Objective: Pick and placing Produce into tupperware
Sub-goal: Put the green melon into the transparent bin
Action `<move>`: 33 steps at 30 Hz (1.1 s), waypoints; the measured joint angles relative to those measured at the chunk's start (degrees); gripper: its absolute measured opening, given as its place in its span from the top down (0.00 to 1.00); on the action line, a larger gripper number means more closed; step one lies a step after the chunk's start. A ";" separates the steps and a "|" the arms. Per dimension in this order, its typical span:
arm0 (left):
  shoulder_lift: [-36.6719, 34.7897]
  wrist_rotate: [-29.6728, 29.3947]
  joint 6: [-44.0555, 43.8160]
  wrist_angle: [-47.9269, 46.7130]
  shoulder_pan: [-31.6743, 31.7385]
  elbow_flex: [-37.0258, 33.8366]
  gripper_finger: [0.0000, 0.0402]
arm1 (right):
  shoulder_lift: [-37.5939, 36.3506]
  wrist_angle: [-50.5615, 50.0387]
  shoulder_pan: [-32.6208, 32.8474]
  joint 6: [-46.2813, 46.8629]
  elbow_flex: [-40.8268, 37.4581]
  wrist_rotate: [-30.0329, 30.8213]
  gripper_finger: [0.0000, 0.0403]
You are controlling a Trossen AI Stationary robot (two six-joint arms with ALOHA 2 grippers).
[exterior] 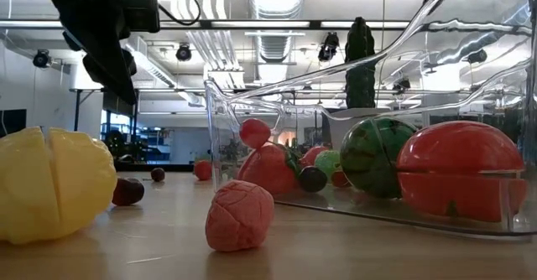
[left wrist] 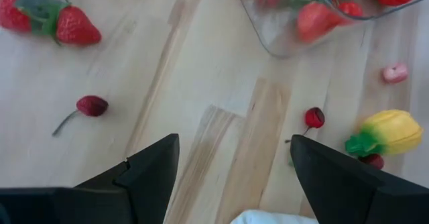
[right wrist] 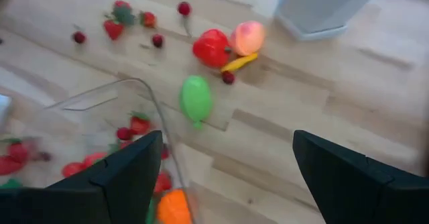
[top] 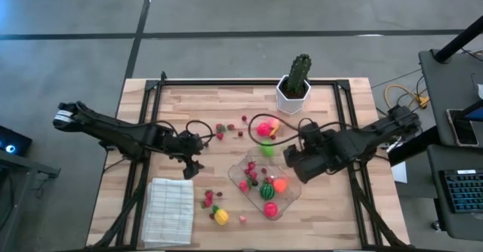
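Observation:
The clear tupperware [top: 284, 195] lies right of the table's middle, holding a striped melon [top: 267, 192], an orange piece [top: 281, 184] and red pieces. More produce lies loose on the wood: a pink-red piece [top: 263, 129], a green one [top: 268, 150], a yellow one [top: 220, 216], strawberries [top: 207, 199] and cherries [left wrist: 92, 105]. My left gripper [top: 192, 169] hovers open over bare wood left of the tupperware [left wrist: 281, 29]. My right gripper [top: 290, 165] hovers open above bare wood right of the tupperware, past the green piece [right wrist: 196, 98].
A cactus in a white pot [top: 294, 86] stands at the table's far edge. A folded white ribbed cloth [top: 167, 210] lies near the front left, just under my left gripper. A black frame [top: 226, 82] runs around the tabletop. Bare wood lies along the table's right side.

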 joint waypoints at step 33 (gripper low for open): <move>-7.86 -0.10 -1.39 -1.77 0.59 -1.88 0.32 | -9.75 39.00 -18.25 -1.79 -30.86 -18.51 0.19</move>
